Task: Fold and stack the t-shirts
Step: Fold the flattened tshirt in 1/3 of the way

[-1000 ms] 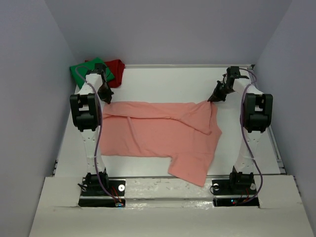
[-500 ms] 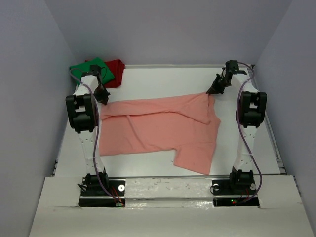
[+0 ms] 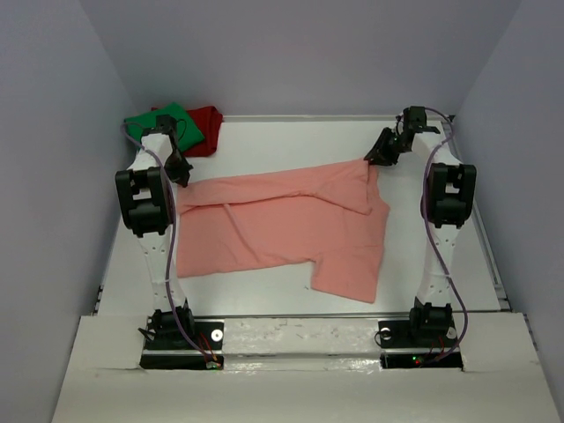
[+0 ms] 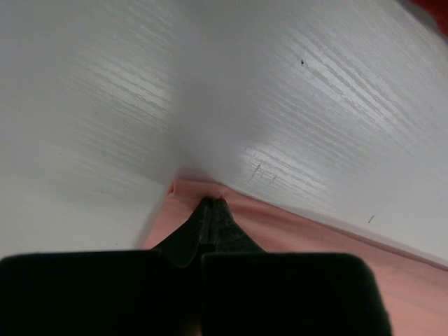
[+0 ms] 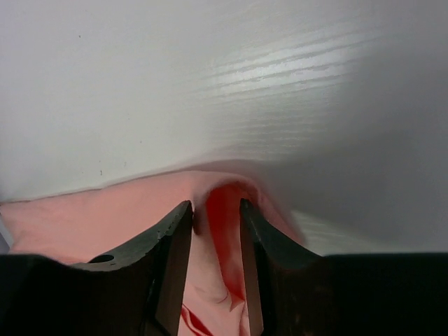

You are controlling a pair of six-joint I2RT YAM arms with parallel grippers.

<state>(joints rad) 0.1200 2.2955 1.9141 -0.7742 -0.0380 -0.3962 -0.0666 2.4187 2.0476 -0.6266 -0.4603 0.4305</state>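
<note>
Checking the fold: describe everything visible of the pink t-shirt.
The pink t-shirt is soft salmon cloth, wrinkled, spread mostly flat across the table, one flap reaching toward the near edge. The left gripper is shut on its far-left corner; the right gripper stands open around a raised fold at its far-right corner.

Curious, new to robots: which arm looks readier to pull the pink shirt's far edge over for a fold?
Likely left: the left fingers are shut on the pink shirt at its far edge, while the right fingers stand parted.
</note>
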